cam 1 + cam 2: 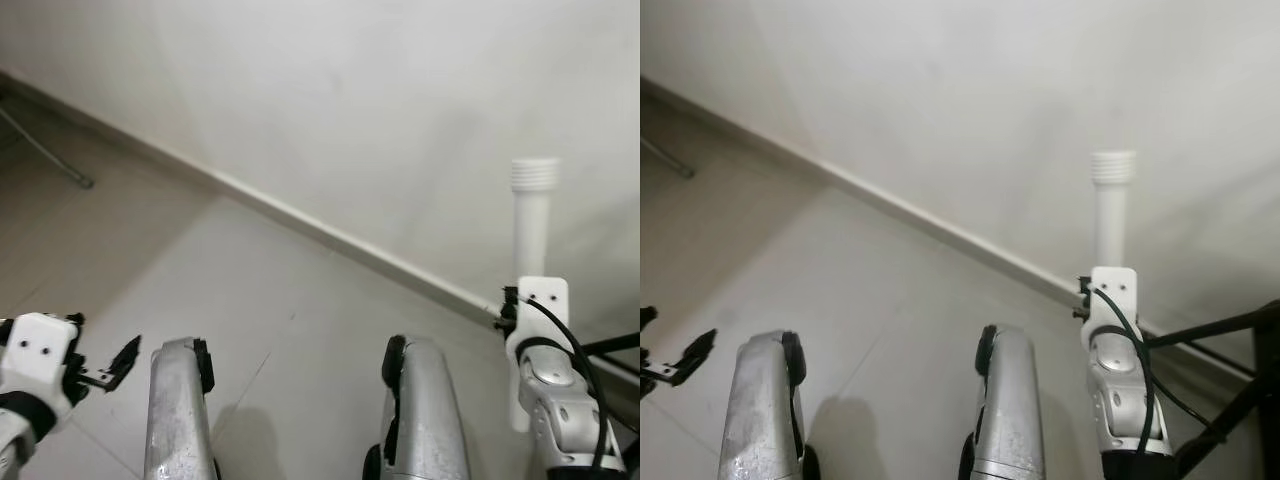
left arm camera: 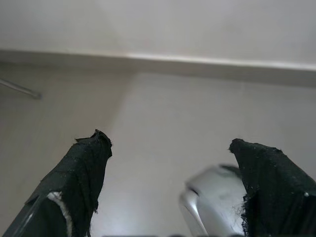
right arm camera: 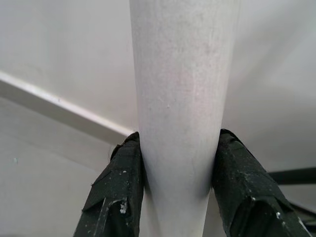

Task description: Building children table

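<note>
Right pincer [image 3: 177,190] is clenched on the smooth white plastic table leg [image 1: 531,235], holding it upright with its ribbed screw end topmost, probably for threading into a tabletop, in front of the pale skirting board [image 1: 300,222], while left pincer [image 2: 170,192] gapes released nearby.

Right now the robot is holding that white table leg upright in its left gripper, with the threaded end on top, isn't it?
Not quite: the right gripper holds it. The right wrist view shows both black fingers clamped on the white table leg, which stands upright with the threaded end on top. The left gripper is open and holds nothing.
</note>
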You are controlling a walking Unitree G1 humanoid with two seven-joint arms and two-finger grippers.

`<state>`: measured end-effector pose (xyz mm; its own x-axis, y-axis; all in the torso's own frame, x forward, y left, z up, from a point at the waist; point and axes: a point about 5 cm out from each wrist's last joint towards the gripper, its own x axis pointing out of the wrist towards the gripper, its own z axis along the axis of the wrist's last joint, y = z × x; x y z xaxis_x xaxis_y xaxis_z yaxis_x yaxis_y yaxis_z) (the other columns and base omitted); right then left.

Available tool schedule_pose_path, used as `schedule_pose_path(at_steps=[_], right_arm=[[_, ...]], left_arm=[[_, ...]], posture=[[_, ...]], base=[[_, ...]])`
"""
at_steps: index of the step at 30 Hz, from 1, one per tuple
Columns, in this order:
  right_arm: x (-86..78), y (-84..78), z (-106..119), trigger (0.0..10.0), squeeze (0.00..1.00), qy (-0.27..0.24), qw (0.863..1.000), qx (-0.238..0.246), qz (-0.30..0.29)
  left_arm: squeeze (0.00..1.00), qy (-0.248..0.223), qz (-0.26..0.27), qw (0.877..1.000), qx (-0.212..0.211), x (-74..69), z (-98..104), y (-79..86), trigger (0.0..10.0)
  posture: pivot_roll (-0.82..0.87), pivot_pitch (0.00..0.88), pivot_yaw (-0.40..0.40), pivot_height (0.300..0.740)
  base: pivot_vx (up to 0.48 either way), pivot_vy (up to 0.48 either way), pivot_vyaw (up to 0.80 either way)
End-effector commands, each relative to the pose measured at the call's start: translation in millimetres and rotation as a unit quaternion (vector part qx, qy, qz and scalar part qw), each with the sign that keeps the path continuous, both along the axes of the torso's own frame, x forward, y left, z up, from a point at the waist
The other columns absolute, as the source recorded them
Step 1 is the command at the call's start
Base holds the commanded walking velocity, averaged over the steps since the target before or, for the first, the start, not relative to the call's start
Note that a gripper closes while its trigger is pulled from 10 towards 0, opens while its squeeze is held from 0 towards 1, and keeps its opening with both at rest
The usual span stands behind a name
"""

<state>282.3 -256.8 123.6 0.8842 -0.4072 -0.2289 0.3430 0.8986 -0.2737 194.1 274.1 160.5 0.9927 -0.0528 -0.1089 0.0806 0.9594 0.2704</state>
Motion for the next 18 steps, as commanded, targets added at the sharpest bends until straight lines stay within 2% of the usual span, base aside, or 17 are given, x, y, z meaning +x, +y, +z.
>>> schedule_pose_path(at_steps=[1, 2, 3, 4, 15, 16, 17, 18], right_arm=[[-1.2, -0.8, 1.7, 0.0, 0.0, 0.002, 1.0, -0.014, 0.002], [-1.2, -0.8, 1.7, 0.0, 0.0, 0.002, 1.0, -0.014, 0.002], [5.0, 4.8, 9.2, 0.0, 0.0, -0.012, 0.999, -0.025, 0.023], [6.6, 6.6, 11.9, 0.0, 0.0, -0.016, 0.999, -0.029, 0.029], [11.7, 13.7, 20.3, 0.0, 0.0, -0.026, 0.998, -0.037, 0.051], [22.5, 23.9, 29.5, 0.0, 0.0, -0.044, 0.995, -0.038, 0.086], [22.5, 23.9, 29.5, 0.0, 0.0, -0.044, 0.995, -0.038, 0.086], [26.2, 29.7, 36.1, 0.0, 0.0, -0.058, 0.992, -0.037, 0.104]], left_arm=[[0.0, 0.006, 0.008, 1.0, -0.006, 1.5, -8.7, -1.8, 10.0], [0.0, 0.006, 0.008, 1.0, -0.006, 1.5, -8.7, -1.8, 10.0], [0.0, -0.007, 0.009, 1.0, -0.014, 9.5, -10.4, -6.6, 10.0], [0.0, -0.01, 0.009, 1.0, -0.015, 11.8, -10.6, -7.9, 10.0], [0.0, -0.027, 0.014, 0.999, -0.022, 20.2, -13.5, -13.2, 10.0], [0.0, -0.043, 0.01, 0.998, -0.033, 30.4, -13.5, -22.5, 10.0], [0.0, -0.043, 0.01, 0.998, -0.033, 30.4, -13.5, -22.5, 10.0], [0.0, -0.05, 0.005, 0.998, -0.042, 35.3, -14.2, -30.0, 10.0]], posture=[[-0.02, 0.036, -0.143, 0.444], [-0.02, 0.036, -0.143, 0.444], [-0.03, 0.002, -0.149, 0.454], [-0.03, 0.002, -0.149, 0.459], [-0.04, 0.0, -0.151, 0.509], [-0.04, 0.0, -0.156, 0.519], [-0.04, 0.0, -0.156, 0.519], [-0.04, 0.0, -0.152, 0.524]], base=[[0.0, 0.0, 0.0], [0.0, 0.0, 0.0], [0.0, 0.0, 0.0], [0.0, 0.0, 0.0], [0.0, 0.0, 0.0], [0.0, 0.0, 0.0], [0.0, 0.0, 0.0], [0.0, 0.0, 0.0]])
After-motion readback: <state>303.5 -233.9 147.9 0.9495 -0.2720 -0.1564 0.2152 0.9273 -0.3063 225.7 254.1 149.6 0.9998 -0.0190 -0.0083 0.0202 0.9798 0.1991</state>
